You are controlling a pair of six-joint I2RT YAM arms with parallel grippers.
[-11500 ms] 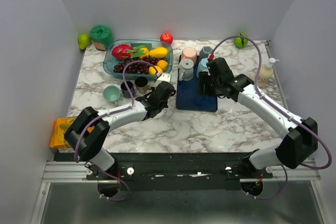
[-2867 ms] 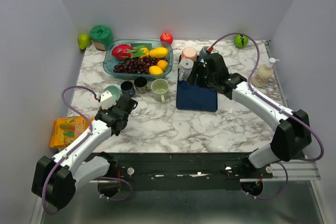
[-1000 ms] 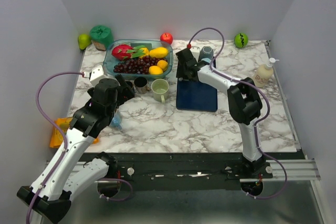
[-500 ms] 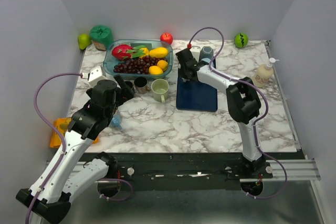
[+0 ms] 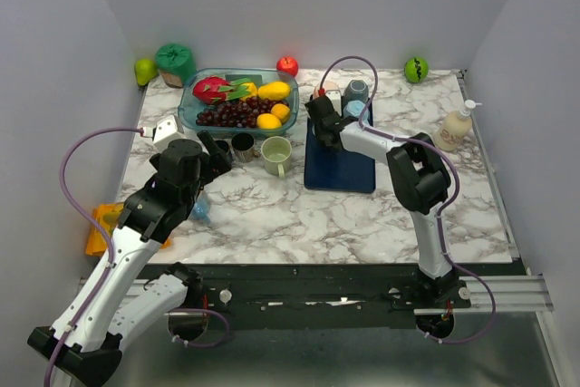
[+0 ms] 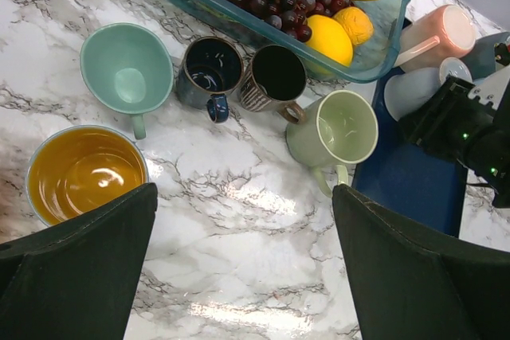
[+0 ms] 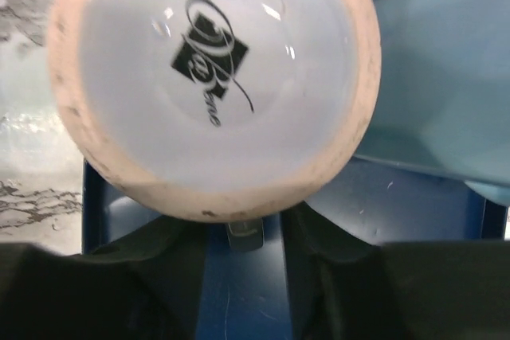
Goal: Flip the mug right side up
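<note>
Now | right gripper (image 7: 243,254): jaws partway open at the pale grey-white mug's (image 7: 211,77) handle, grip cannot be told | mug: base-up on blue mat (image 5: 340,169), so likely a side-on hold for flipping | left gripper (image 6: 243,197): wide open, empty, held away over the upright cups

You've got a counter (image 6: 239,276) w/ a marble-look top, polished, w/ glare patches showing. Blue mat (image 5: 340,169): matt and rubbery-looking, w/ fine scratches in the right wrist view. At the mat's far end the pale grey-white mug (image 7: 211,77) is glazed ceramic: base glossy white w/ a black printed logo, edge peach w/ dark speckles. Just beside the mat, the pale green mug (image 6: 335,129) looks satin-smooth. Near the mat's far corner the fruit dish (image 6: 396,13) is clear teal, see-through; glass or plastic, can't tell. Yellow-lined bowl (image 6: 84,173), well apart from the mat, has a wet-gloss inside. Left claw (image 6: 247,228): fingers (image 6: 80,276) are matt black plastic.
</note>
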